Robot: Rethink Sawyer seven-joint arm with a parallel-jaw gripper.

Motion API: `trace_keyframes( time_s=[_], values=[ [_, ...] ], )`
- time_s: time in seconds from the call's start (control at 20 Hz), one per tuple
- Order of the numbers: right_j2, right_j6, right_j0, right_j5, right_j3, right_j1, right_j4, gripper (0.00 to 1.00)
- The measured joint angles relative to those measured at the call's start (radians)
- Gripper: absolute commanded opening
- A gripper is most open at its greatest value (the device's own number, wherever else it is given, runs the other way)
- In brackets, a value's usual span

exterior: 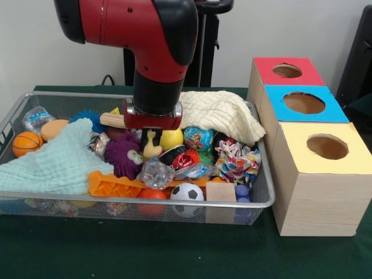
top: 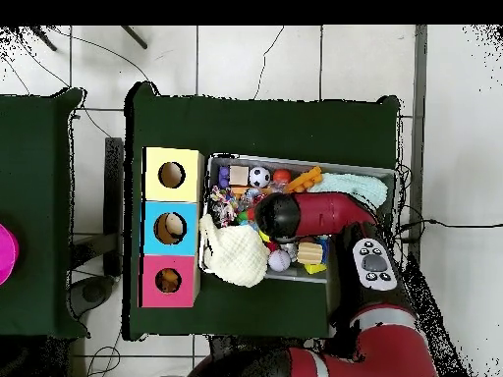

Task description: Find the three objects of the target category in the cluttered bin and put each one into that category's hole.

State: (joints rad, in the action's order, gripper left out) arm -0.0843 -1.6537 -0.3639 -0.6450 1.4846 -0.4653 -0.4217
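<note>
The red and black arm point(exterior: 145, 35) reaches down over the wire bin point(exterior: 264, 197), which holds a dense heap of toys and cloths on the green table point(exterior: 174, 256). Beside the bin stand three wooden boxes in a row, each with a round hole in its top: a yellow-topped box point(exterior: 317, 180) nearest the camera, a blue-topped box point(exterior: 305, 103) in the middle and a red-topped box point(exterior: 288, 71) farthest back. The overhead view shows something pale lying inside the blue hole and something small in the red one, while the yellow hole looks dark and empty; what those items are, and which category is the target, cannot be told, so some sorting appears done but the count is unclear. In the bin, a mint-green cloth point(exterior: 55, 165) covers one end and a cream cloth point(exterior: 224, 116) drapes over the far corner next to the boxes, likely hiding more objects. Between them lie an orange plastic piece point(exterior: 113, 186), a purple furry toy point(exterior: 122, 156), a multicoloured knotted toy point(exterior: 235, 160), a small basketball point(exterior: 26, 143), a soccer ball point(exterior: 187, 193), a globe-patterned ball point(exterior: 197, 138) and a yellow ball point(exterior: 171, 139). The gripper point(exterior: 152, 139) sits low in the middle of the pile, right at a small yellow figure point(exterior: 152, 148); whether it is spread or closed on anything cannot be made out. Much of the search seems to remain.
</note>
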Motion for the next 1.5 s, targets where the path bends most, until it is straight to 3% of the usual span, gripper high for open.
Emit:
trace_keyframes(
  time_s=[0.45, 0.75, 1.25, 1.5],
  values=[
    [-0.002, 0.0, 0.0, -0.314, 0.038, -0.214, 0.065, 0.0],
    [-0.004, 0.0, 0.0, -0.393, 0.037, -0.289, 0.081, 0.0],
    [-0.012, 0.0, 0.007, -0.371, 0.056, -0.314, 0.128, 0.0],
    [-0.012, -0.002, 0.047, -0.277, 0.138, -0.324, 0.207, 0.0]
  ],
)
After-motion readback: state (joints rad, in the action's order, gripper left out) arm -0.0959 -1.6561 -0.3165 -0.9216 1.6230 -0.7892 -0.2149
